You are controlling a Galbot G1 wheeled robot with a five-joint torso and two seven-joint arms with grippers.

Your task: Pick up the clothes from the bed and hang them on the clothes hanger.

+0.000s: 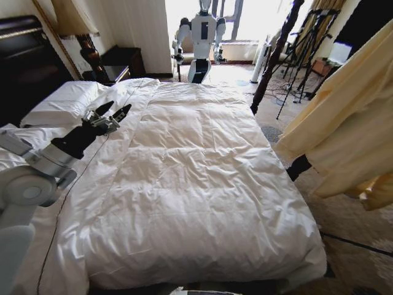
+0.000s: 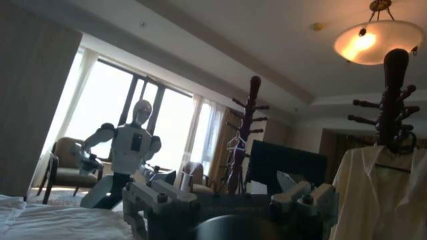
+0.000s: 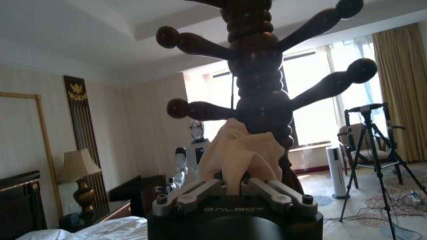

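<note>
The clothes, a pale yellow shirt (image 1: pixel 350 123), hang at the right of the bed (image 1: pixel 202 172), off the mattress. In the left wrist view the shirt (image 2: pixel 373 195) drapes from a thin dark clothes hanger (image 2: pixel 392 167) hooked on a dark wooden coat stand (image 2: pixel 393 100). My right gripper (image 3: pixel 233 187) sits just under the stand's pegs (image 3: pixel 260 90), shut on a bunch of the yellow fabric (image 3: pixel 237 150). My left gripper (image 1: pixel 118 109) hovers open over the bed's left side near the pillows, holding nothing. Its fingers (image 2: pixel 153 200) spread wide in its own wrist view.
Another white robot (image 1: pixel 201 31) stands by the window beyond the bed's far end. A second coat stand (image 1: pixel 276 55) and tripods (image 1: pixel 301 55) stand at the far right. A lamp and nightstand (image 1: pixel 92 55) are by the dark headboard. Pillows (image 1: pixel 64 101) lie at the left.
</note>
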